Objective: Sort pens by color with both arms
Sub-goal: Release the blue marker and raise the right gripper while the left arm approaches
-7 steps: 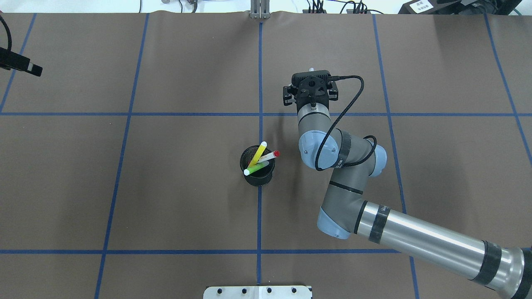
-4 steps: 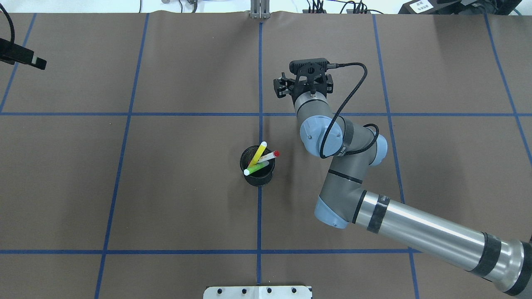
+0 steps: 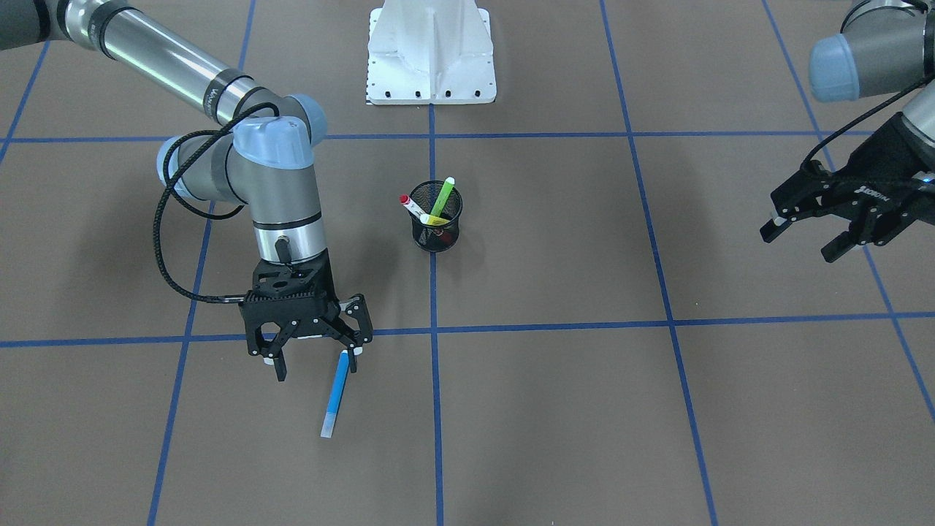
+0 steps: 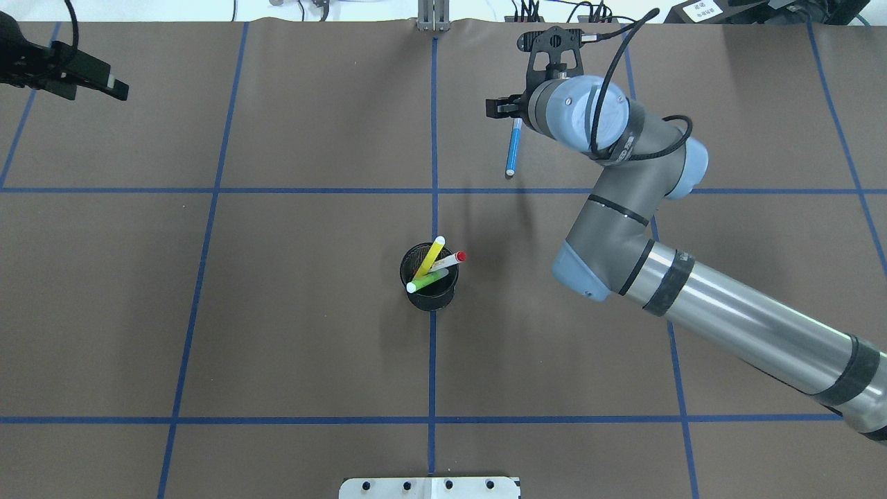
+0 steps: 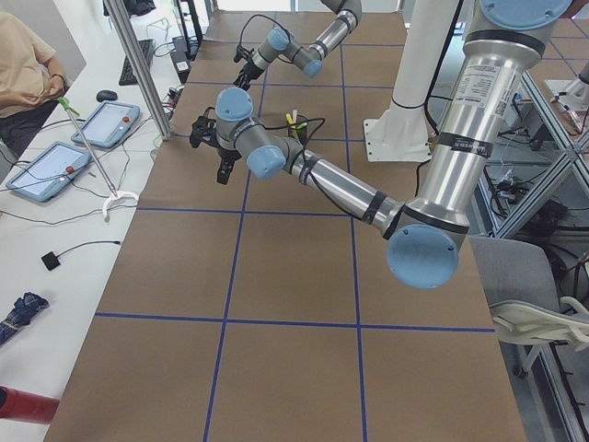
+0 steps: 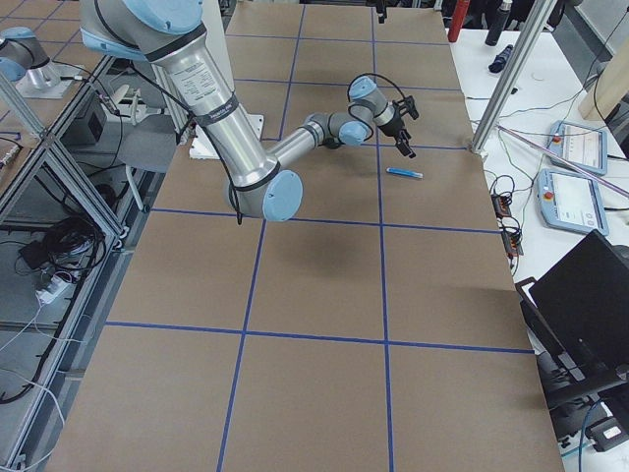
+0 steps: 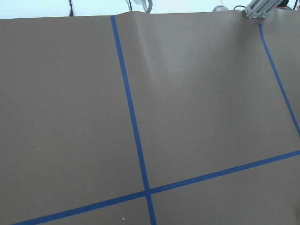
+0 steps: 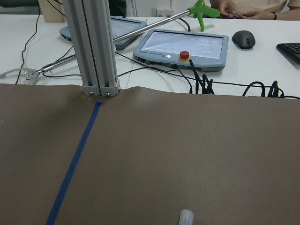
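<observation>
A blue pen (image 3: 336,394) (image 4: 513,147) lies flat on the brown table, held by nothing. My right gripper (image 3: 315,367) hangs open well above the pen, one finger over the pen's tip. The right wrist view catches only the pen's pale end (image 8: 186,218). A black mesh cup (image 4: 431,291) (image 3: 436,234) at the table's centre holds a yellow pen (image 4: 431,255), a green pen (image 4: 429,280) and a white pen with red ends (image 4: 452,260). My left gripper (image 3: 798,245) hovers open and empty far off over the table's left side.
Blue tape lines (image 4: 434,138) divide the table into squares. The white pedestal base (image 3: 431,58) stands at the robot's edge. Beyond the far edge are an aluminium post (image 8: 96,47), control pendants (image 8: 180,47), cables and a seated person (image 5: 23,64).
My right arm has swung away from the robot toward the far edge, uncovering the blue pen on the table. The left gripper has drifted slightly inward.
</observation>
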`<act>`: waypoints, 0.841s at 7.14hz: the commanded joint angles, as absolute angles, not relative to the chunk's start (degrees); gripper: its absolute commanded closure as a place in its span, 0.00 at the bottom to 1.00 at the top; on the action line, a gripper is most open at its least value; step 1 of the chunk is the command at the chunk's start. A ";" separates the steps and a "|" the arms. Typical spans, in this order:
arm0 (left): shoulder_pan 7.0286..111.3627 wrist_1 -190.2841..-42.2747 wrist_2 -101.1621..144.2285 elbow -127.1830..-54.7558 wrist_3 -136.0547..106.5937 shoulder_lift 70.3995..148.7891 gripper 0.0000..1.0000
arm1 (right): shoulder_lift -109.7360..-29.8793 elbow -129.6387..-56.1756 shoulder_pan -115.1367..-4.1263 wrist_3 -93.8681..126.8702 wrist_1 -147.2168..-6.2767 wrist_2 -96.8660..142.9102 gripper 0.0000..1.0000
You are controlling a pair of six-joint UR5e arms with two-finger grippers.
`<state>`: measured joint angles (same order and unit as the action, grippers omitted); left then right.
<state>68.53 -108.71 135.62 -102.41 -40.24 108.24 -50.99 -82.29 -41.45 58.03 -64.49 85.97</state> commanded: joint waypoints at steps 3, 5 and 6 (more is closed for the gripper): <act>57.24 -78.55 127.10 -107.49 -45.06 123.36 0.00 | -54.39 -88.50 -55.42 41.28 -72.60 116.65 0.00; 49.70 -73.93 122.90 -107.32 -56.45 129.44 0.00 | -57.91 -88.68 -61.06 31.42 -72.51 124.08 0.01; 45.13 -69.30 118.69 -106.97 -60.95 133.03 0.00 | -59.57 -88.77 -62.39 30.68 -71.90 126.19 0.01</act>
